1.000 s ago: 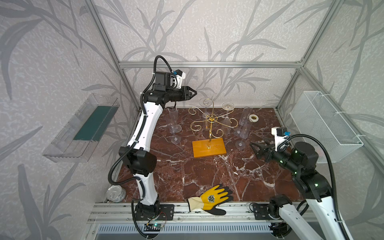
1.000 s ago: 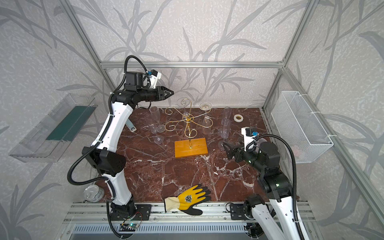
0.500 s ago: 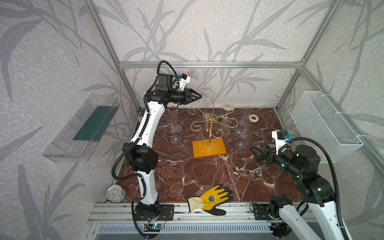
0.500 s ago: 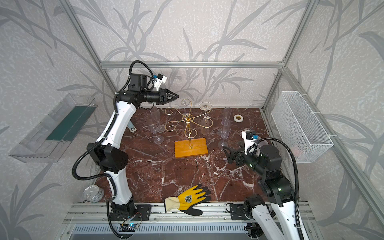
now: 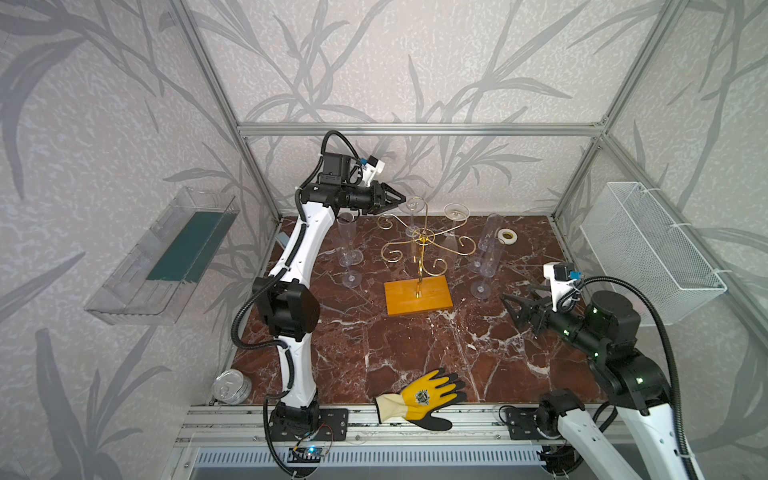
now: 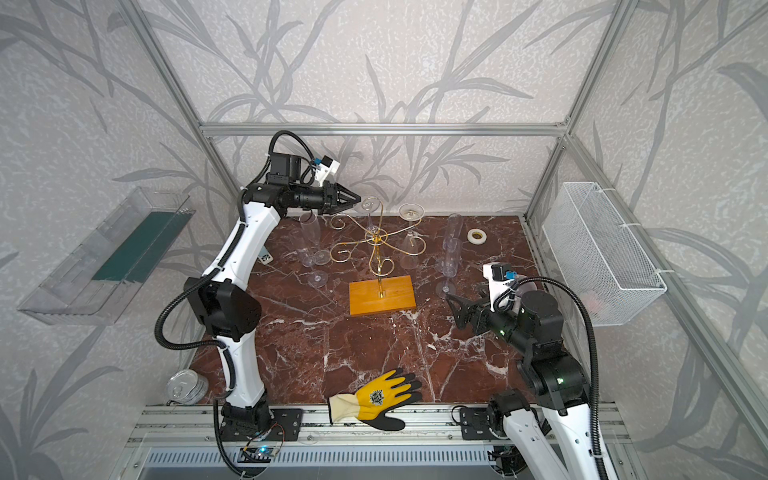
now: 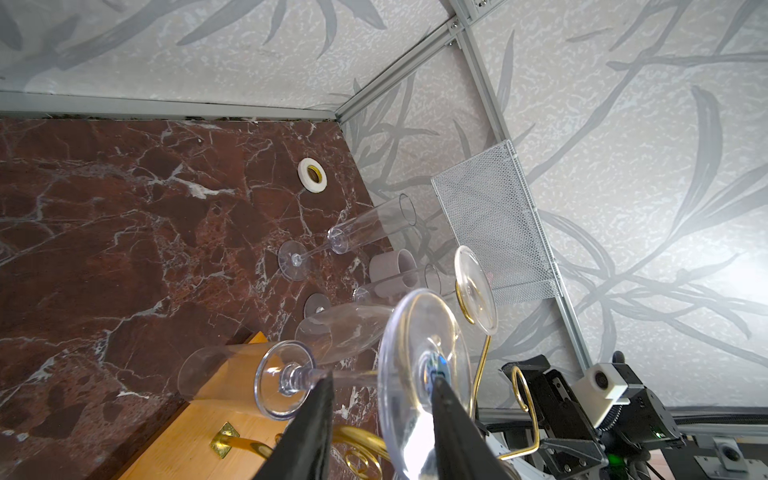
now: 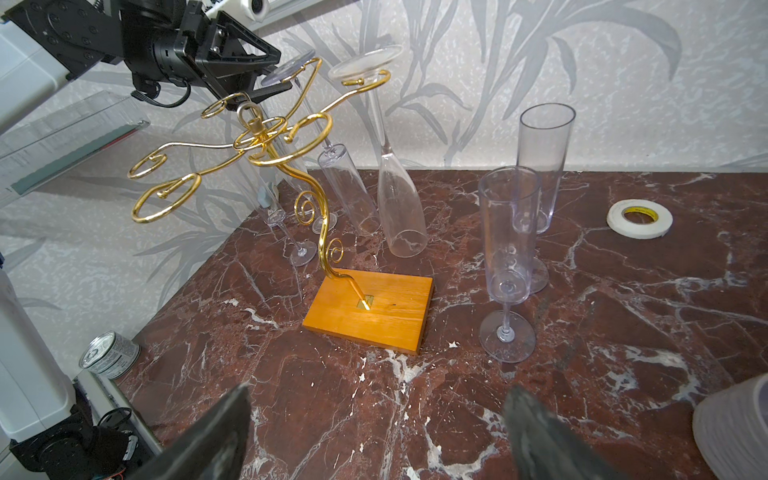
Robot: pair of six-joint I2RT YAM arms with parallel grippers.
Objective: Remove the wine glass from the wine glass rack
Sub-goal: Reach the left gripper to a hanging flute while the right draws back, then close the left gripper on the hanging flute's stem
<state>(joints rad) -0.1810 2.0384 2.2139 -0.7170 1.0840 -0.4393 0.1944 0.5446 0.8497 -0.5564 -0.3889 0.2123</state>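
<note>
Left pincer [image 7: 382, 377] half-spread astride one of two hanging wine glasses [image 7: 419, 328]; right pincer [image 8: 380, 388] spread.

Two robot arms, the left arm [image 5: 297, 253] and the right arm [image 5: 652, 434], built of glossy white links and bulky black joint housings [image 5: 286, 309]; ribbed black cables [image 5: 237, 328] loop alongside; small green lights [image 5: 641, 379] dot the right arm; each wrist carries a white camera block [image 5: 371, 167]; the left gripper [image 5: 400, 200] has black, tapering triangular fingers [image 7: 316, 428].

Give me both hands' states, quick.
Left hand: open, straddling the foot of the hanging wine glass, not clamped.
Right hand: open, empty.
</note>
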